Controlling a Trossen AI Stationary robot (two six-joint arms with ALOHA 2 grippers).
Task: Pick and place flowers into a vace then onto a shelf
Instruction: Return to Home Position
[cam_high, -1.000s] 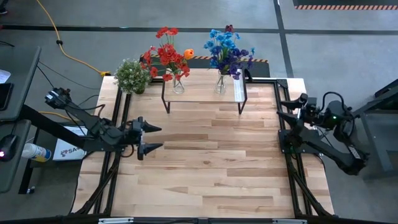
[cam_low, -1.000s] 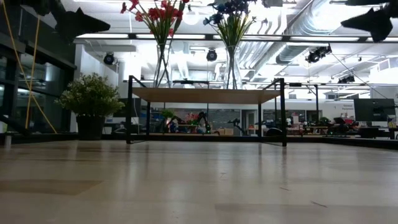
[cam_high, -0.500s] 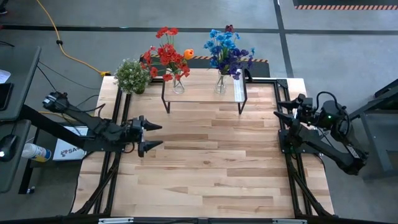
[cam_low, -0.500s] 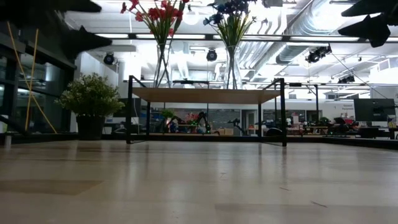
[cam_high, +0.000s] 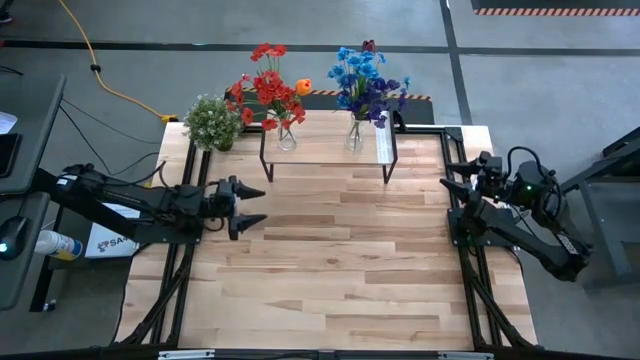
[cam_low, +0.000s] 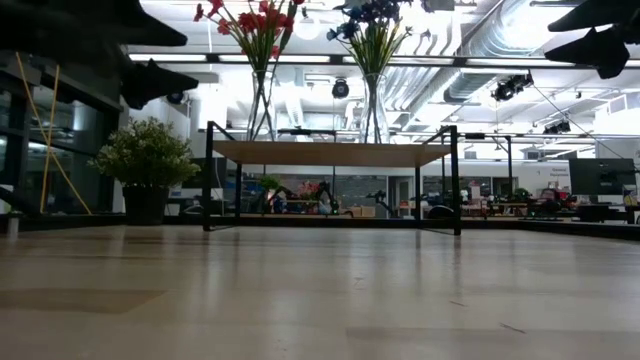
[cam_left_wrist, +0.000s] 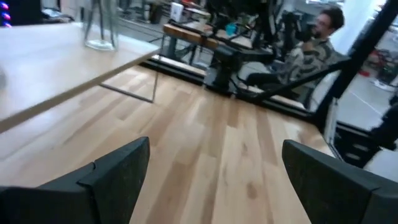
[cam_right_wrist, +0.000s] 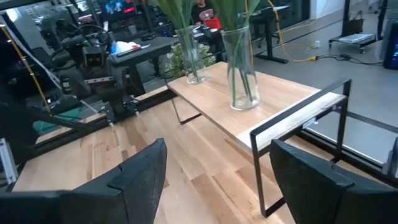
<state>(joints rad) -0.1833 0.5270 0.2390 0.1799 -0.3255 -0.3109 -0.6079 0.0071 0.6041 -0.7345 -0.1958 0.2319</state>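
Two clear glass vases stand by their bases on the shelf (cam_high: 325, 152) at the table's far edge. The left vase (cam_high: 287, 136) holds red flowers (cam_high: 264, 90) and an orange tulip (cam_high: 303, 87). The right vase (cam_high: 355, 135) holds blue and purple flowers (cam_high: 365, 80). My left gripper (cam_high: 263, 205) hovers open over the table's left side, pointing level toward the right, nearer than the shelf. At the table's right edge my right gripper (cam_high: 446, 174) is raised and open. Both wrist views show empty fingers, the left gripper (cam_left_wrist: 214, 180) and the right gripper (cam_right_wrist: 217, 174).
A bushy potted plant (cam_high: 212, 122) stands at the table's far left corner, beside the shelf. Black frame rails (cam_high: 190, 200) run along both side edges. The wooden tabletop (cam_high: 340, 260) lies bare in the middle and near part. A person (cam_left_wrist: 317, 43) sits beyond the table.
My left gripper has swung toward the table's far edge and the shelf, sinking somewhat, and has stayed open with nothing in it. The vases and flowers have not moved.
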